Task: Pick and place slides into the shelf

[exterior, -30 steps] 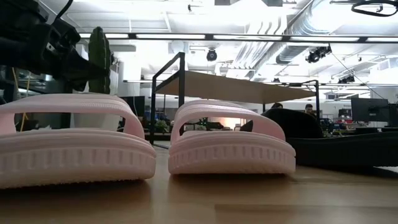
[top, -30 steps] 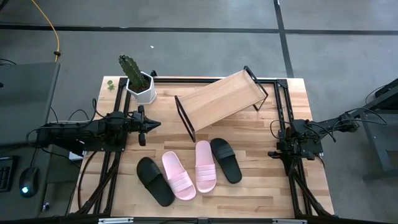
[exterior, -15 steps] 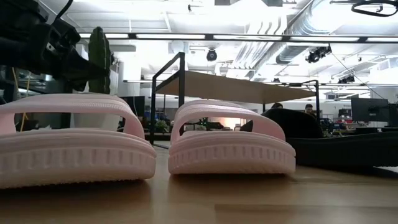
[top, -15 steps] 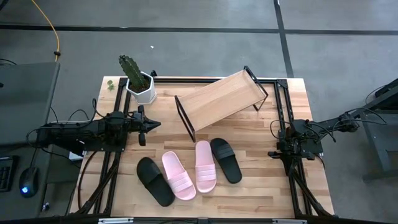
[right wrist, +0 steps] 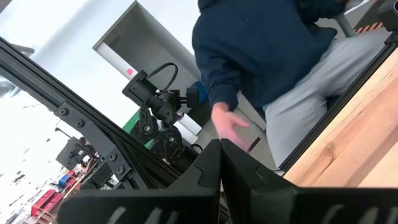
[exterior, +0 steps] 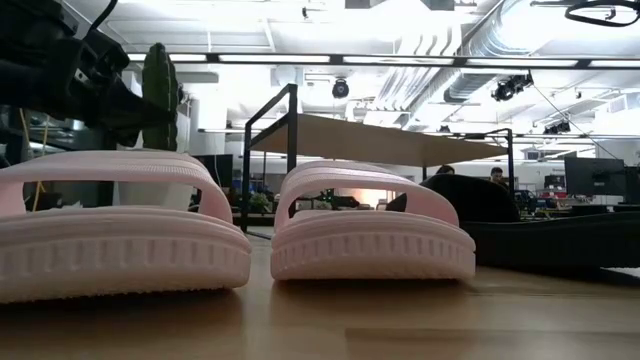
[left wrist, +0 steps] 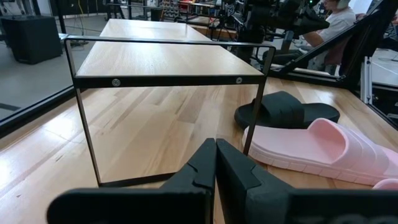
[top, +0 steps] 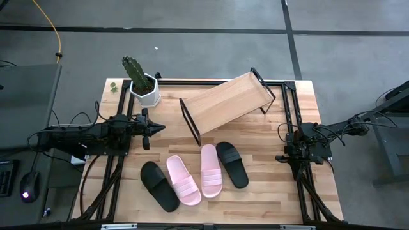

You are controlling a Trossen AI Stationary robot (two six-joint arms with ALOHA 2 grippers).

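Left gripper (top: 148,130) pressed fully closed, empty, parked over the counter (top: 268,191) at about nine o'clock of its top, aimed toward three o'clock at the near black end frame of the shelf (top: 225,103). Right gripper (top: 283,152) likewise closed tight on nothing, waiting at the three o'clock edge of the counter, well apart from everything on it. From the left wrist, closed fingers (left wrist: 205,171) seen just short of the shelf's end frame (left wrist: 168,81), with the light plank running away behind it and a black slide (left wrist: 286,111) and a pink slide (left wrist: 323,149) lying on the wood beside it. Shelf set skewed across the counter's twelve o'clock half, its long axis running from about eight o'clock up to two o'clock, bare of sandals. Four slides laid in a row toward six o'clock of the shelf, all flat on the counter, none on the shelf: outer black slide (top: 159,186) at the row's nine o'clock end, touching first pink slide (top: 183,181), then second pink slide (top: 211,171), nearest the shelf, then inner black slide (top: 232,165) at the three o'clock end. Potted cactus (top: 142,83) in a white pot standing at the counter's ten o'clock corner. Beyond the counter, in the right wrist view, a seated person (right wrist: 273,56) in a dark top.
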